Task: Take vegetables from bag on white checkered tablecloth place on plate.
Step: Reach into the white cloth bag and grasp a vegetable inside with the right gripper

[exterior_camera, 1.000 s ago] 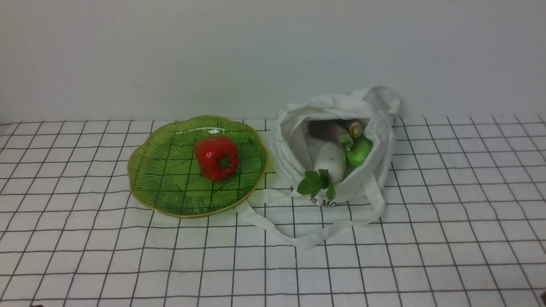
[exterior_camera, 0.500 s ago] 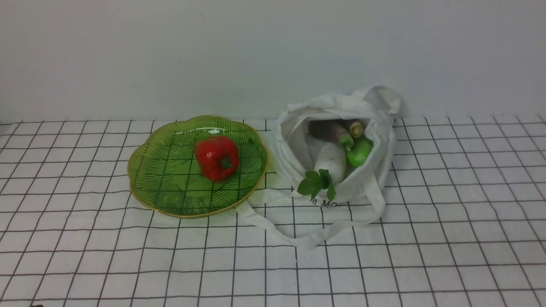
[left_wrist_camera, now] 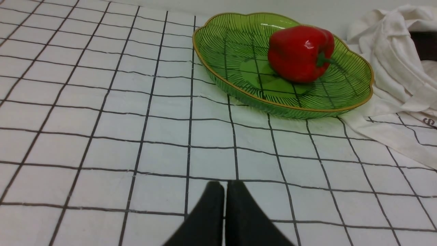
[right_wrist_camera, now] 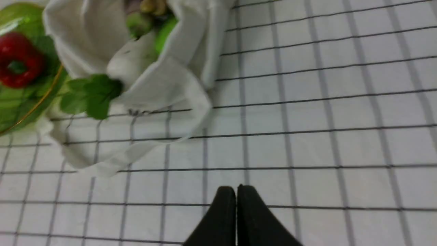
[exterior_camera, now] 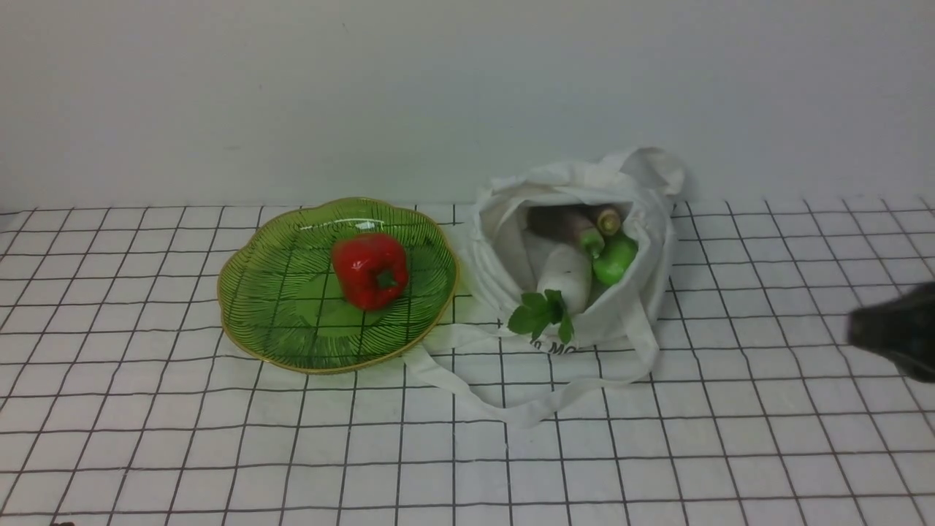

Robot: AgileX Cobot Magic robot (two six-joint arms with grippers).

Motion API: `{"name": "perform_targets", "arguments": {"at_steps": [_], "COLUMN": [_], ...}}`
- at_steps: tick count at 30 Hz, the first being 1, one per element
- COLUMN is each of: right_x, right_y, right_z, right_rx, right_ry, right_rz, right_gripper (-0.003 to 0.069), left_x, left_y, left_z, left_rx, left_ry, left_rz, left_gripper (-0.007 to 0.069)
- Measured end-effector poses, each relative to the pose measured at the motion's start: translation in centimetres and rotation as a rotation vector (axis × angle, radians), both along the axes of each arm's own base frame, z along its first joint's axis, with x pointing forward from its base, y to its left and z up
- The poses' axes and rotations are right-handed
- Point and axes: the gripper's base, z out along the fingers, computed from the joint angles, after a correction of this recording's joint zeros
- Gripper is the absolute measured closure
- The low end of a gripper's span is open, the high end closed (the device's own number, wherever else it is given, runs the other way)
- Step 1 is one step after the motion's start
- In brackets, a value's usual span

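Note:
The white bag [exterior_camera: 628,219] lies open on the checkered tablecloth [exterior_camera: 767,438]. Inside it are a white radish [exterior_camera: 566,276] with green leaves, a dark purple eggplant [exterior_camera: 566,223] and a bright green vegetable [exterior_camera: 615,259]. The green glass plate [exterior_camera: 285,321] sits left of the bag and holds a red pepper [exterior_camera: 370,269]. My right gripper [right_wrist_camera: 236,190] is shut and empty over the cloth to the right of the bag; it shows as a dark blur at the right edge of the front view [exterior_camera: 895,332]. My left gripper [left_wrist_camera: 224,186] is shut and empty, short of the plate [left_wrist_camera: 235,92].
The bag's long straps [exterior_camera: 511,409] trail over the cloth in front of the bag and plate. A plain white wall [exterior_camera: 467,95] stands close behind both. The bag also shows in the right wrist view [right_wrist_camera: 160,85], with the radish leaves [right_wrist_camera: 92,95] at its mouth.
My right gripper has come into the front view from the right edge, towards the bag. The bag, plate and vegetables have not moved.

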Motion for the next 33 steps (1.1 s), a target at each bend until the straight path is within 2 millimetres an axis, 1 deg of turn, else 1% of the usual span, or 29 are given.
{"name": "perform_targets", "arguments": {"at_steps": [1, 3, 4, 5, 6, 7, 8, 9, 10, 12, 16, 18, 19, 21, 23, 27, 29, 33], "right_x": [1.7, 4.3, 5.5, 7.1, 7.4, 9.5, 11.1, 12.3, 12.9, 15.3, 18.6, 20.0, 20.1, 22.1, 23.2, 24.2, 24.4, 24.5], "right_y": [1.6, 4.0, 5.2, 6.5, 6.7, 8.2, 9.1, 9.8, 10.1, 11.3, 13.1, 13.7, 13.9, 14.3, 14.5, 14.8, 14.8, 14.5], "right_z": [-0.1, 0.0, -0.4, -0.4, -0.4, -0.6, -0.7, -0.9, -0.9, -1.3, -1.8, -2.3, -2.4, -3.7, -5.0, -7.0, -7.4, -7.3], "right_rx": [-0.008, -0.022, -0.035, -0.058, -0.057, -0.093, -0.121, -0.152, -0.157, -0.212, -0.268, -0.287, -0.286, -0.325, -0.351, -0.362, -0.362, -0.368], "right_ry": [0.015, 0.026, 0.048, 0.059, 0.063, 0.092, 0.114, 0.148, 0.150, 0.222, 0.303, 0.328, 0.330, 0.324, 0.325, 0.351, 0.359, 0.351], "right_rz": [0.067, 0.145, 0.176, 0.205, 0.208, 0.232, 0.237, 0.239, 0.241, 0.239, 0.242, 0.222, 0.220, 0.176, 0.155, 0.128, 0.105, 0.062], "right_gripper": [0.0640, 0.0612, 0.0596, 0.0565, 0.0565, 0.0521, 0.0484, 0.0445, 0.0438, 0.0371, 0.0294, 0.0272, 0.0272, 0.0263, 0.0260, 0.0258, 0.0258, 0.0258], "left_x": [0.0, 0.0, 0.0, 0.0, 0.0, 0.0, 0.0, 0.0, 0.0, 0.0, 0.0, 0.0, 0.0, 0.0, 0.0, 0.0, 0.0, 0.0], "left_y": [0.0, 0.0, 0.0, 0.0, 0.0, 0.0, 0.0, 0.0, 0.0, 0.0, 0.0, 0.0, 0.0, 0.0, 0.0, 0.0, 0.0, 0.0], "left_z": [0.0, 0.0, 0.0, 0.0, 0.0, 0.0, 0.0, 0.0, 0.0, 0.0, 0.0, 0.0, 0.0, 0.0, 0.0, 0.0, 0.0, 0.0], "left_rx": [0.000, 0.000, 0.000, 0.000, 0.000, 0.000, 0.000, 0.000, 0.000, 0.000, 0.000, 0.000, 0.000, 0.000, 0.000, 0.000, 0.000, 0.000], "left_ry": [0.000, 0.000, 0.000, 0.000, 0.000, 0.000, 0.000, 0.000, 0.000, 0.000, 0.000, 0.000, 0.000, 0.000, 0.000, 0.000, 0.000, 0.000], "left_rz": [0.000, 0.000, 0.000, 0.000, 0.000, 0.000, 0.000, 0.000, 0.000, 0.000, 0.000, 0.000, 0.000, 0.000, 0.000, 0.000, 0.000, 0.000], "left_gripper": [0.0632, 0.0632, 0.0632, 0.0632, 0.0632, 0.0632, 0.0632, 0.0632, 0.0632, 0.0632, 0.0632, 0.0632, 0.0632, 0.0632, 0.0632, 0.0632, 0.0632, 0.0632]}}
